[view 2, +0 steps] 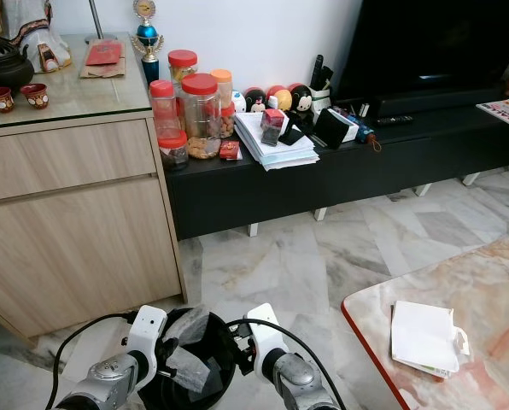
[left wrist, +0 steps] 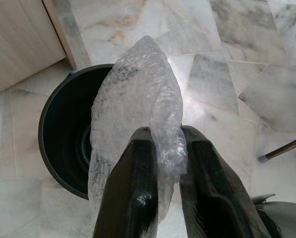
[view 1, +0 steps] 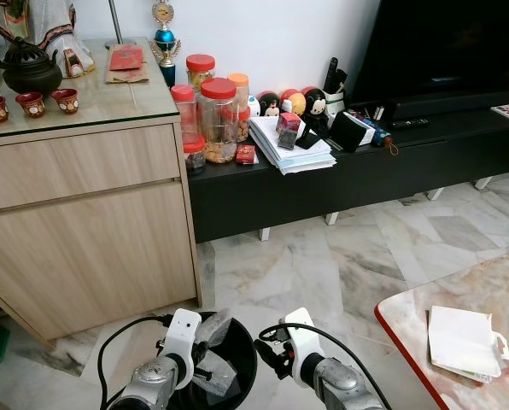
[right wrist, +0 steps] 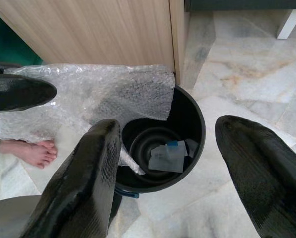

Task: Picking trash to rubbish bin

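Observation:
A sheet of clear bubble wrap point(left wrist: 138, 114) is pinched between the two black fingers of my left gripper point(left wrist: 165, 163), hanging over the rim of the black rubbish bin point(left wrist: 63, 144). In the left eye view the bin point(view 1: 237, 350) stands on the marble floor at the bottom centre, with the bubble wrap point(view 1: 213, 329) over its far-left edge and middle. My right gripper point(right wrist: 168, 158) is open just beside the bin, fingers point(right wrist: 83, 188) spread wide over it. A grey scrap with a blue bit point(right wrist: 169, 156) lies inside the bin.
A wooden cabinet point(view 1: 84, 222) stands just behind the bin. A low black TV bench point(view 1: 357, 171) holds jars and papers. A marble table corner with a white paper bag point(view 1: 464, 342) is at the right. A person's bare foot point(right wrist: 31, 151) is near the bin.

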`<state>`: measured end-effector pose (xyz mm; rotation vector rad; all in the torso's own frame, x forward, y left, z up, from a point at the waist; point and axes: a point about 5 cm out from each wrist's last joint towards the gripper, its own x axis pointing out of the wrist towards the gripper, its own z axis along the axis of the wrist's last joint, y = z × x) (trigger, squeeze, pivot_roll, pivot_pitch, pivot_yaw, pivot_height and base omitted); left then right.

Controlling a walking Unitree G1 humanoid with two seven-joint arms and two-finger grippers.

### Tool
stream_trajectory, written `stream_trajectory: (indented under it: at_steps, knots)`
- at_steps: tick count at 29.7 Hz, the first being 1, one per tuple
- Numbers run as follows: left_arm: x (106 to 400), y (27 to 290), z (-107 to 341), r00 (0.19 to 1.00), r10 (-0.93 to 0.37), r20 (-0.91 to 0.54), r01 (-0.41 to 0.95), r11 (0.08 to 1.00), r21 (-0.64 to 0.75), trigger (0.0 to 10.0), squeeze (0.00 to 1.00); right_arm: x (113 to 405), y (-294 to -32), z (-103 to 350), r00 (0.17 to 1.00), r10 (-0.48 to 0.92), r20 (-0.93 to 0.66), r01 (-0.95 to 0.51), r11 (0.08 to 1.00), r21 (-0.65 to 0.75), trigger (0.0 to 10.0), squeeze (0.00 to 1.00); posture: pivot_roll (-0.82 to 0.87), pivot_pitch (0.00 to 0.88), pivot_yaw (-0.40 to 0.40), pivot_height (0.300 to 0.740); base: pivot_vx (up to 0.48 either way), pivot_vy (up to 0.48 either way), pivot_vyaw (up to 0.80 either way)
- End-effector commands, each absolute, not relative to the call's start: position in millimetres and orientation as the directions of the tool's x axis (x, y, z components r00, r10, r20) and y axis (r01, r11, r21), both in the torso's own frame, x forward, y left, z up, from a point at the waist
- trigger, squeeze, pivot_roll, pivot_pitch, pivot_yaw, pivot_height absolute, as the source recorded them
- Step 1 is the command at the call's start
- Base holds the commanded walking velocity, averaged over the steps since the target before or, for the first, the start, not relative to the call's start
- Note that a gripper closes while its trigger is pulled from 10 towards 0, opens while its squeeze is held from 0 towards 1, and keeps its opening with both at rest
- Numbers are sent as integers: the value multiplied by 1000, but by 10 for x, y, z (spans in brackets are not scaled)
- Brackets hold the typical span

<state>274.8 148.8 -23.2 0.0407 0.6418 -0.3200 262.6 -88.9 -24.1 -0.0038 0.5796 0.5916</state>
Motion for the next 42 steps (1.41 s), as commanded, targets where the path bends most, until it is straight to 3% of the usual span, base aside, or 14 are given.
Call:
stream_trajectory:
  at_steps: [1, 8, 9, 10, 11, 22, 23, 25, 26, 33, 42]
  knots:
    - [2783, 1470, -200, 762, -290, -579, 308, 949, -70, 10000, 0, 2672, -889, -198, 686, 527, -502, -534, 833, 144, 10000, 0, 33, 72, -79, 740, 0, 0, 0]
    - [2779, 1475, -202, 760, -293, -580, 309, 948, -74, 10000, 31, 2664, -883, -203, 683, 529, -503, -536, 831, 145, 10000, 0, 33, 67, -79, 740, 0, 0, 0]
    - [2779, 1476, -202, 760, -293, -580, 309, 948, -74, 10000, 925, 2663, -882, -204, 683, 529, -504, -537, 831, 144, 10000, 0, 32, 62, -77, 740, 0, 0, 0]
    - [2779, 1476, -202, 760, -293, -580, 309, 948, -74, 10000, 925, 2663, -882, -204, 683, 529, -504, -537, 831, 144, 10000, 0, 32, 62, -77, 740, 0, 0, 0]
    - [2777, 1475, -204, 759, -295, -580, 310, 948, -76, 10000, 1000, 2662, -883, -205, 684, 528, -504, -537, 831, 143, 10000, 0, 31, 61, -78, 740, 0, 0, 0]
    - [2782, 1463, -199, 758, -303, -577, 316, 945, -81, 10000, 965, 2667, -888, -201, 684, 528, -503, -538, 831, 141, 10000, 0, 32, 57, -80, 740, 0, 0, 0]
    - [2782, 1464, -198, 759, -302, -577, 317, 945, -78, 10000, 90, 2667, -889, -202, 684, 528, -503, -538, 831, 141, 10000, 0, 32, 58, -81, 740, 0, 0, 0]
    - [2783, 1464, -198, 759, -300, -578, 317, 946, -76, 10000, 90, 2667, -890, -202, 684, 528, -504, -538, 831, 140, 10000, 0, 32, 58, -81, 740, 0, 0, 0]
    - [2784, 1466, -197, 760, -299, -577, 315, 946, -75, 10000, 0, 2667, -892, -202, 684, 527, -504, -538, 832, 140, 10000, 0, 33, 62, -83, 740, 0, 0, 0]
    - [2783, 1574, -191, 781, -254, -570, 282, 958, -40, 10000, 0, 2640, -905, -230, 684, 518, -514, -528, 837, 142, 10000, 0, 37, 66, -86, 740, 0, 0, 0]
    - [2580, 2085, -292, 812, 25, -583, 68, 988, 137, 10000, 0, 2498, -1010, -378, 663, 463, -588, -489, 863, 128, 10000, 0, 51, 68, -85, 740, 0, 0, 0]
